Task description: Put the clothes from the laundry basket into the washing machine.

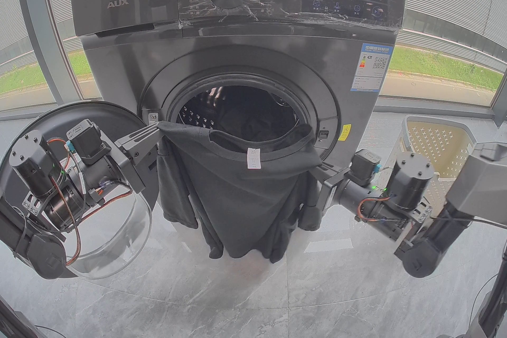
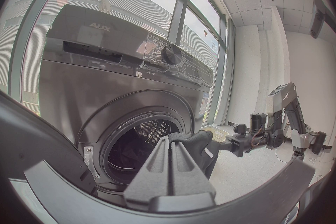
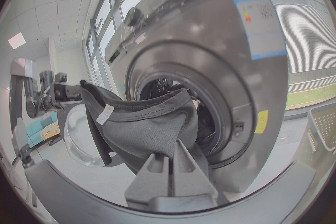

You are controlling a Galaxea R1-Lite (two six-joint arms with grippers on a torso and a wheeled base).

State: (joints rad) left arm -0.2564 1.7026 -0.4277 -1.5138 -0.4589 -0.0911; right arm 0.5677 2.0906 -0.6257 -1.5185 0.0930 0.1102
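A dark grey garment [image 1: 240, 191] with a small white label hangs spread between my two grippers, just in front of the washing machine's round opening [image 1: 240, 114]. My left gripper [image 1: 153, 132] is shut on the garment's left corner. My right gripper [image 1: 317, 171] is shut on its right corner. The lower part of the cloth droops toward the floor. In the left wrist view the closed left gripper [image 2: 170, 142] pinches the cloth [image 2: 194, 144]. The right wrist view shows the right gripper [image 3: 173, 154] clamped on the garment [image 3: 147, 126]. Dark clothing lies inside the drum [image 1: 253, 114].
The washer's door [image 1: 90, 196] stands swung open at the left, behind my left arm. A white perforated laundry basket [image 1: 441, 143] sits on the floor to the machine's right. Grey tiled floor lies in front.
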